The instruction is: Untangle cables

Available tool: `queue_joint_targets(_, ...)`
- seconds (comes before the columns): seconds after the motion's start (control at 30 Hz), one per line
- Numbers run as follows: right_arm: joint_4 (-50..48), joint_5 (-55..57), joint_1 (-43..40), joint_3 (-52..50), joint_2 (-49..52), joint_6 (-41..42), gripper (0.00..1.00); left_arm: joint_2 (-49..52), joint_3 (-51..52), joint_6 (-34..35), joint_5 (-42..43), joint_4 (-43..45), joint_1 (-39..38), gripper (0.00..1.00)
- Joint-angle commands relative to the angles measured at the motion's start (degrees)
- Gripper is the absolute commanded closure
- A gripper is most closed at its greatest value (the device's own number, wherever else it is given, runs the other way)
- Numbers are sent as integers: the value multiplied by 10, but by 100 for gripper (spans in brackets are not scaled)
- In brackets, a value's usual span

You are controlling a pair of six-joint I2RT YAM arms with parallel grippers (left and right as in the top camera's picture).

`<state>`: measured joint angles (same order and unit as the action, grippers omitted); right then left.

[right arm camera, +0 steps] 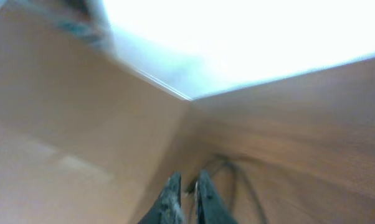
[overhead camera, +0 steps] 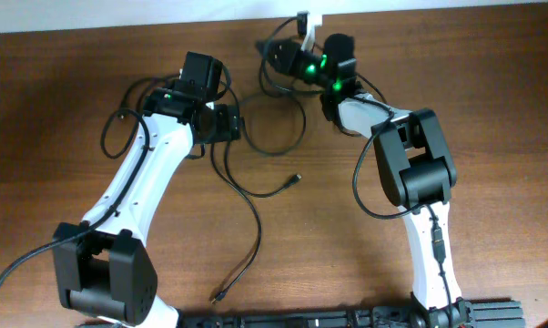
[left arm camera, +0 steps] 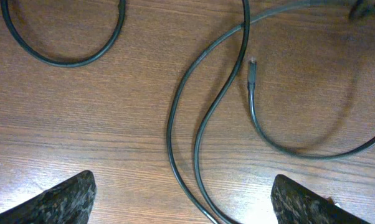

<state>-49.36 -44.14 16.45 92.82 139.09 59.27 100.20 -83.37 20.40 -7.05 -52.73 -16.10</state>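
Mostly the thin black flexible cables (overhead camera: pixel 258 228) lie spread over the brown wooden table (overhead camera: pixel 492 82). They are round in section, smooth and a little shiny, each much thinner than a finger.

Toward 9 o'clock in the overhead view, one cord makes a loose open loop beside the white left arm. At the centre a long cord has its long axis from 12 to 6 o'clock and bends softly. Its small plug end (overhead camera: pixel 218 296) points to about 7 o'clock, near the front edge. A shorter cord beside it ends in a plug (overhead camera: pixel 297 179) that points to 2 o'clock, apart from the others.

The left gripper (overhead camera: pixel 227 122) hangs over this middle part. In its wrist view the two rough dark fingers (left arm camera: pixel 63 199) stand wide apart at 7 and 5 o'clock and touch nothing. Two strands (left arm camera: pixel 170 124) pass side by side between them and cross near 1 o'clock. A straight plug tip (left arm camera: pixel 251 67) there points to 12 o'clock.

Toward 1 o'clock in the overhead view the cords gather in a small tangle close to the far table edge, where the right gripper (overhead camera: pixel 288 55) is. Its wrist view is much blurred. The fingers (right arm camera: pixel 172 199) are nearly together, and a dark cord seems pinched in the slit, curving away to 3 o'clock. A wide stretch of wood lies between the right arm and the table's right edge.
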Motion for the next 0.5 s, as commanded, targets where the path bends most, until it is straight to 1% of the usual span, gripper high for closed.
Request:
queue_joint_targets(0.0, -191, -87, -31, 4, 2, 182, 96, 2, -2, -3, 2, 0, 1, 9)
queue_joint_targets(0.03, -267, -83, -46, 5, 2, 245, 96, 2, -2, -3, 2, 0, 1, 9)
queue_joint_targets(0.1, -359, -73, -74, 5, 2, 340, 96, 2, -2, -3, 2, 0, 1, 9)
queue_joint_targets(0.13, -371, -73, -93, 5, 2, 399, 96, 2, -2, -3, 2, 0, 1, 9)
queue_joint_targets(0.17, -366, -80, -110, 5, 2, 442, 96, 2, -2, -3, 2, 0, 1, 9)
queue_joint_targets(0.2, -359, -90, -120, 5, 2, 463, 96, 2, -2, -3, 2, 0, 1, 9)
queue_joint_targets(0.23, -341, -104, -131, 5, 2, 486, 96, 2, -2, -3, 2, 0, 1, 9)
queue_joint_targets(0.3, -268, -147, -157, 5, 2, 544, 96, 2, -2, -3, 2, 0, 1, 9)
queue_joint_targets(0.37, -145, -188, -189, 5, 2, 603, 96, 2, -2, -3, 2, -1, 1, 9)
queue_joint_targets(0.4, -65, -200, -204, 5, -1, 602, 96, 2, -2, -3, 2, -1, 1, 9)
queue_joint_targets(0.47, 24, -215, -220, 5, -6, 602, 96, 2, -2, -3, 2, -1, 1, 9)
